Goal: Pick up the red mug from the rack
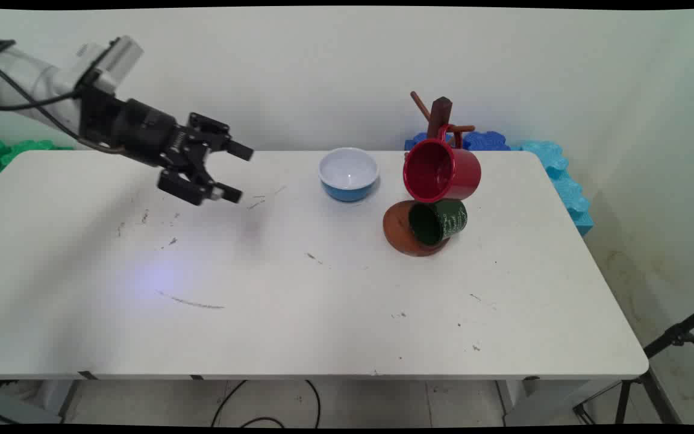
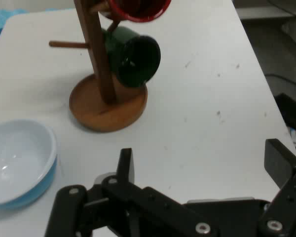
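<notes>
Gripper hangs above bench, left half toward far edge, fingers spread, empty. Nearest thing: bowl, blue outside, white inside, upright near far edge; looks rigid, smooth, likely breakable, rim offers hold. Right of bowl, wooden rack carries red mug and green mug on pegs.

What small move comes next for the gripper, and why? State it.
Probably a short advance toward the bowl, keeping height. The gripper hangs open and empty above the table, left of the bowl, which is the nearest thing. Beyond it, the red mug and green mug hang on the rack.
</notes>
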Tool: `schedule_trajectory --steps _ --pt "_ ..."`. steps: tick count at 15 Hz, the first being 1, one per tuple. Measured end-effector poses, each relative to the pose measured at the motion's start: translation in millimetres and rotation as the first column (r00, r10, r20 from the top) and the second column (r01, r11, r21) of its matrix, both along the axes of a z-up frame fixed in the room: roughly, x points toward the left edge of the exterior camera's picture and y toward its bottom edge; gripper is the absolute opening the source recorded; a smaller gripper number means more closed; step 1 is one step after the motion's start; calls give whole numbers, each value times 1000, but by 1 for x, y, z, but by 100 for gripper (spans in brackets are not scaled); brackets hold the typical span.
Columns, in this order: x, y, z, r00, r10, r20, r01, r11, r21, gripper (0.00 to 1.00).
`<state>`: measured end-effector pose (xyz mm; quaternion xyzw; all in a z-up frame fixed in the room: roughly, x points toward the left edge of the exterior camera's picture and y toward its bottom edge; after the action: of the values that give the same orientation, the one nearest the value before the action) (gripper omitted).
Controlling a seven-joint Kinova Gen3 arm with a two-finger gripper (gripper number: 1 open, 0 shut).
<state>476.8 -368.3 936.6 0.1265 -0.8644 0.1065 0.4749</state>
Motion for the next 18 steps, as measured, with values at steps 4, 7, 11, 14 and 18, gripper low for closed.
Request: schedule_trajectory --steps 4,7,11,14,18 --pt "-48 6 -5 999 39 -26 -39 999 15 100" --pt "-84 7 -11 996 80 -43 -79 996 31 100" --pt "-136 8 -18 988 134 -82 -129 990 63 100" --pt "-167 8 -16 982 157 -106 -150 986 73 100" --pt "-209 9 -13 975 183 -128 -174 982 77 100"
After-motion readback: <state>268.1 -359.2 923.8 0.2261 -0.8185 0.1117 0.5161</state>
